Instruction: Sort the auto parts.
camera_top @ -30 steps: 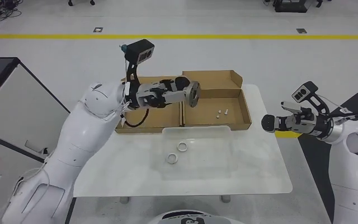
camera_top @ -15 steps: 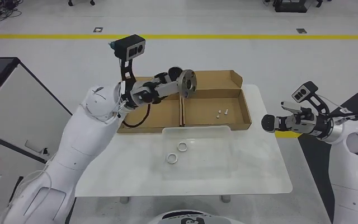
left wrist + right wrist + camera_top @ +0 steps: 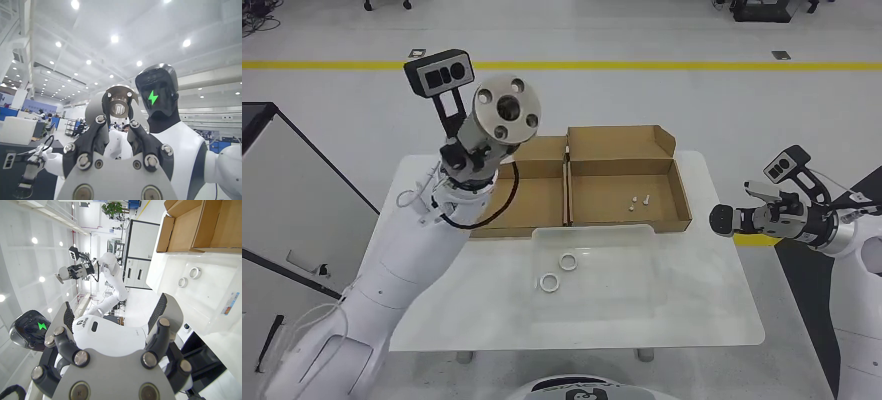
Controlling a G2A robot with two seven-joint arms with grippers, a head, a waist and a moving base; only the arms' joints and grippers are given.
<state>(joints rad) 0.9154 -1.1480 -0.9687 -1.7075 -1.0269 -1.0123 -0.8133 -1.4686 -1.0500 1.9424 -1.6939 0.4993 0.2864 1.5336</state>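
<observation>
My left gripper [image 3: 118, 111] is shut on a round metal flange with a hub [image 3: 119, 103]. It holds the part high above the table's far left corner, flange face [image 3: 507, 108] turned up toward the top camera. The right wrist view shows that same flange [image 3: 60, 277] far off in the left gripper. Two white rings [image 3: 567, 262] [image 3: 549, 283] lie in a clear plastic tray [image 3: 642, 300]. My right gripper [image 3: 722, 218] hangs past the table's right edge, open with nothing between its fingers [image 3: 68, 313].
A two-compartment cardboard box [image 3: 672, 190] stands at the back of the white table [image 3: 712, 320]. Its right compartment holds a few small white parts [image 3: 639, 203]. A grey cabinet [image 3: 282, 190] stands left of the table.
The left arm has lifted the flange from over the box's right compartment, swinging it up and to the left, its face now turned upward. The right arm has not moved.
</observation>
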